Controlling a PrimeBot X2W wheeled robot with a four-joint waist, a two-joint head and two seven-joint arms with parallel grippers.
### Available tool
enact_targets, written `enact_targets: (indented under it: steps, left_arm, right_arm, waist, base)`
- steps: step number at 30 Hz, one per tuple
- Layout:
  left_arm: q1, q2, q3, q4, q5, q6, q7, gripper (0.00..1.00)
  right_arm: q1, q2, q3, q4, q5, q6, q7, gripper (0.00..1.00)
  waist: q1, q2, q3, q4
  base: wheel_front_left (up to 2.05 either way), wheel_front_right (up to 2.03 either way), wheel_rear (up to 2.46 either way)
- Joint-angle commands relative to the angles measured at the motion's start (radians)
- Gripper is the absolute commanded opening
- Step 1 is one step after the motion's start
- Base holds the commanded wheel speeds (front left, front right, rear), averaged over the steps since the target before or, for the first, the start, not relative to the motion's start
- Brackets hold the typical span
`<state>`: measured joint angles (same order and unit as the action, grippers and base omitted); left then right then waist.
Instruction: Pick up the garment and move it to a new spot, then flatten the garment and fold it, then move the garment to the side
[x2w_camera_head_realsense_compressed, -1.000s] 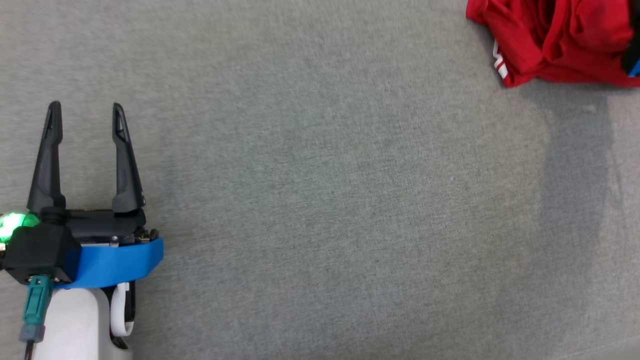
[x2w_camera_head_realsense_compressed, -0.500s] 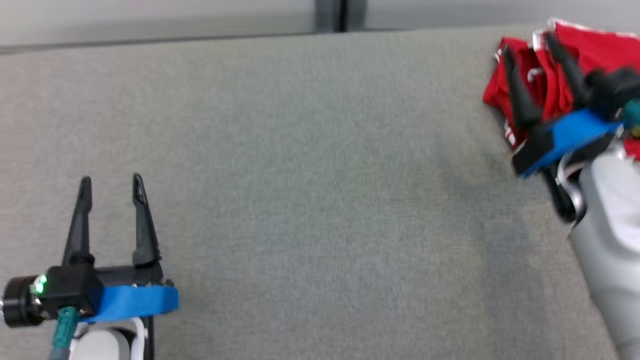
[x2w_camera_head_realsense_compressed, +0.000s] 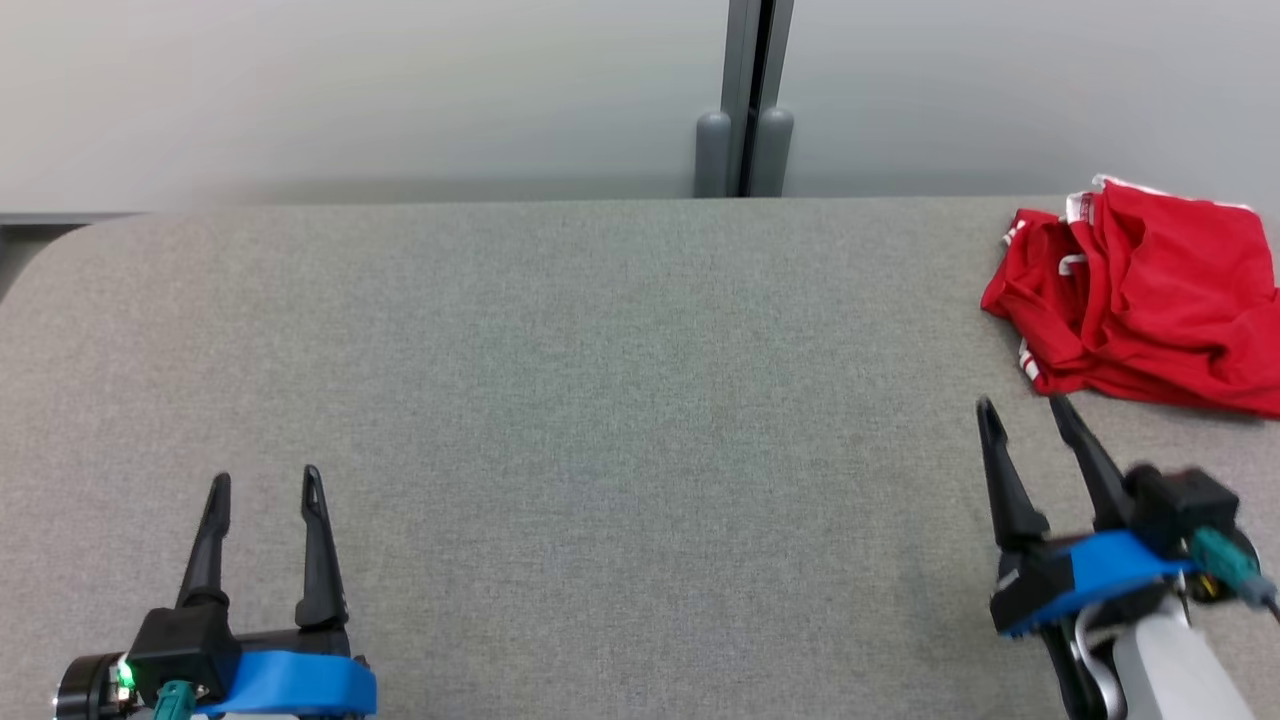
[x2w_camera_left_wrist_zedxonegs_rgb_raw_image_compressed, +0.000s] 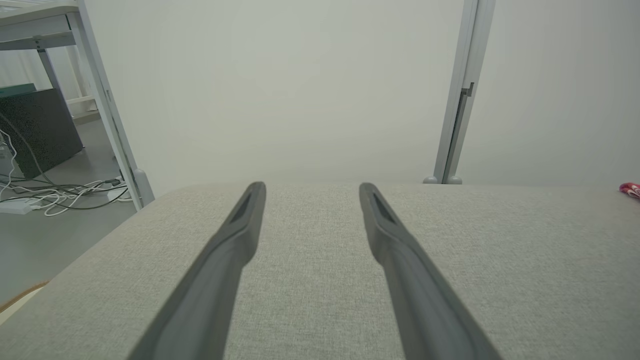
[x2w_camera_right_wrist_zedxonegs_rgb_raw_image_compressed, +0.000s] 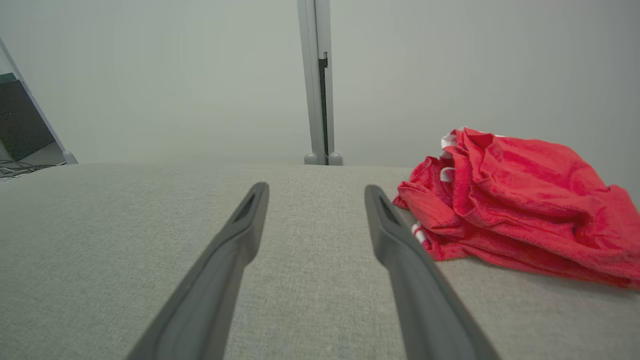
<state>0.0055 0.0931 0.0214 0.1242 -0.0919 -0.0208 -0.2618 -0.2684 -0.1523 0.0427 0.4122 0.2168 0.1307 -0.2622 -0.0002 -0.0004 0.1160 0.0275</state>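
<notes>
Red with white trim, the garment (x2w_camera_head_realsense_compressed: 1150, 300) lies in a loose, rumpled heap at the far right corner of the grey cloth-covered table (x2w_camera_head_realsense_compressed: 600, 380). That would suit either a pile waiting to be picked up or one set aside after a rough fold, so I cannot settle the step in hand. The right fingers (x2w_camera_head_realsense_compressed: 1005, 480) hover just short of its near edge and the left fingers (x2w_camera_head_realsense_compressed: 316, 550) hang over the near left corner, both pairs spread wide, holding and touching nothing.
</notes>
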Motion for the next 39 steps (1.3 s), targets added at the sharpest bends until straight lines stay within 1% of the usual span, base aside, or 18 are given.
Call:
enact_targets:
  steps: [1, 8, 14, 22, 30, 38, 39]
  left_arm:
    - [0.012, 0.000, 0.002, 0.007, -0.002, -0.006, -0.004, 1.00]
    - [0.041, -0.006, 0.008, 0.031, -0.002, -0.014, -0.004, 1.00]
    - [0.053, -0.010, 0.012, 0.048, -0.002, -0.023, -0.004, 1.00]
    - [0.055, -0.011, 0.015, 0.057, 0.003, -0.029, -0.004, 1.00]
    - [0.039, -0.013, 0.016, 0.072, -0.004, -0.037, -0.004, 1.00]
    - [0.037, -0.013, 0.018, 0.072, 0.007, -0.031, -0.004, 1.00]
    - [0.050, -0.011, 0.013, 0.074, 0.003, -0.033, 0.001, 0.00]
  right_arm:
    - [0.047, 0.014, -0.025, -0.022, -0.013, 0.000, -0.003, 1.00]
    - [0.180, 0.069, -0.104, -0.088, -0.052, 0.000, -0.003, 1.00]
    - [0.225, 0.092, -0.105, -0.118, -0.078, 0.000, 0.004, 1.00]
    - [0.242, 0.100, -0.106, -0.146, -0.090, 0.000, 0.022, 1.00]
    - [0.249, 0.102, -0.104, -0.149, -0.092, 0.000, 0.031, 1.00]
    - [0.248, 0.102, -0.099, -0.143, -0.082, 0.000, 0.030, 1.00]
    - [0.236, 0.101, -0.100, -0.140, -0.083, 0.000, 0.031, 0.00]
  waist:
    - [0.0002, 0.0004, -0.016, -0.003]
    - [0.0002, 0.0004, -0.061, -0.009]
    - [0.0002, 0.0004, -0.082, -0.016]
    - [0.0002, 0.0004, -0.088, -0.023]
    - [0.0002, 0.0004, -0.084, -0.023]
    - [0.0002, 0.0004, -0.082, -0.022]
    - [0.0002, 0.0004, -0.082, -0.023]
  base:
    - [0.00, 0.00, 0.00]
    - [0.00, 0.00, 0.00]
    - [0.00, 0.00, 0.00]
    - [0.00, 0.00, 0.00]
    - [0.00, 0.00, 0.00]
    - [0.00, 0.00, 0.00]
    - [0.00, 0.00, 0.00]
